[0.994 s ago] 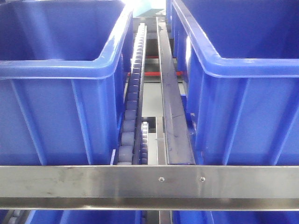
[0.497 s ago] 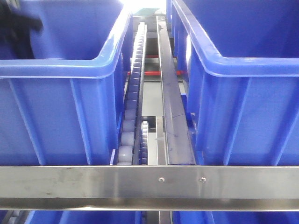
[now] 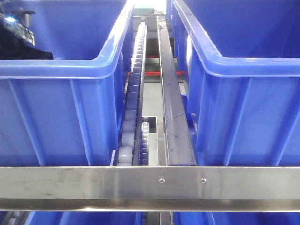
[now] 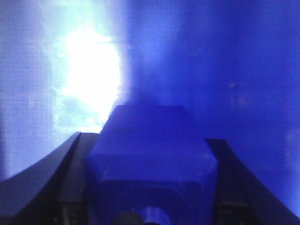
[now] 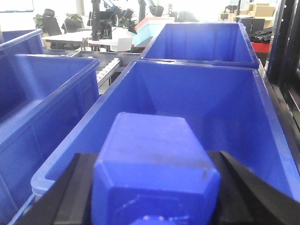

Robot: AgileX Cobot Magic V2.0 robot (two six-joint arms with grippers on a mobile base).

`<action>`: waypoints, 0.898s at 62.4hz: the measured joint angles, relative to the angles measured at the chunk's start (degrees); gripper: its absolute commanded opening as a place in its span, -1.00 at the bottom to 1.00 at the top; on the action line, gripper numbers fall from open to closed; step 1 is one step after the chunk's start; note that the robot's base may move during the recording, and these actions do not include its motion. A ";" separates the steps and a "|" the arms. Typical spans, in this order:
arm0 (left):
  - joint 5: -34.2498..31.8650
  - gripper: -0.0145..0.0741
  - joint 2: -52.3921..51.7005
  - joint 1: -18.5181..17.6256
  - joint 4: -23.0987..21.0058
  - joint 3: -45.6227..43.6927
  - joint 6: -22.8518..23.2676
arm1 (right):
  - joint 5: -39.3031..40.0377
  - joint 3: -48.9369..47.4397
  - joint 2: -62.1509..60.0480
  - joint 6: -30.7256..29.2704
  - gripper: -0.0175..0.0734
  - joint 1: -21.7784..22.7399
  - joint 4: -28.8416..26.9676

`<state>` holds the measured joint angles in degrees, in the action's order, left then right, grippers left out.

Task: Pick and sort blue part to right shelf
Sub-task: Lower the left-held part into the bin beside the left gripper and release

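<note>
The job is sitting in its delivery stage: both parts are picked, and neither is showing as released.

In the left wrist view the left gripper [image 4: 143, 137] is clamping a blue part [image 4: 150, 164] between its dark fingers [image 4: 56, 180]. Blue plastic is filling everything around it, with a white glare at upper left, so I am judging that the hand is down inside a bin. The front view is agreeing with that: the dark bulk of the left arm [image 3: 18, 40] is showing inside the left bin [image 3: 61, 68] on the right shelf [image 3: 174, 131], towards that bin's left wall. That part is looking close to drop-off, with only the letting go and the withdrawal remaining.

The right gripper [image 5: 149, 154] is likewise gripping a second blue part [image 5: 152, 173]. It is hanging just short of the near rim of a blue bin [image 5: 154, 65], whose hollow is lying ahead. That part is needing to be carried over the rim and let go. Whether this bin is the right bin [image 3: 243, 65] of the front view, I cannot tell for sure.

The front rail [image 3: 93, 183] with its two screws [image 3: 161, 179] is running along the shelf's front edge, and roller tracks [image 3: 133, 93] are running back between the bins.

As for writing, nothing is reading anywhere—no label or brand is showing on the bins, the rail or the parts. The cardboard boxes [image 5: 260, 9] far back in the right wrist view are too small to make out.
</note>
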<state>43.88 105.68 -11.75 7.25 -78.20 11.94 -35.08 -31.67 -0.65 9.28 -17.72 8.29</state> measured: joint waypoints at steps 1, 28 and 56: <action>0.00 -0.03 -0.01 0.00 0.00 0.00 -0.42 | 0.00 0.00 0.00 0.00 -0.18 0.00 0.00; 0.00 0.82 0.02 0.00 -1.12 0.00 -2.75 | 0.00 0.00 0.00 0.00 -0.18 0.00 0.00; -0.01 -0.19 -20.39 0.00 -1.16 1.49 -2.84 | 0.00 0.00 0.82 0.00 -0.18 0.00 0.00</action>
<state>43.87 85.30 -11.75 6.09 -76.71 9.10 -35.08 -31.67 0.17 9.28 -17.72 8.29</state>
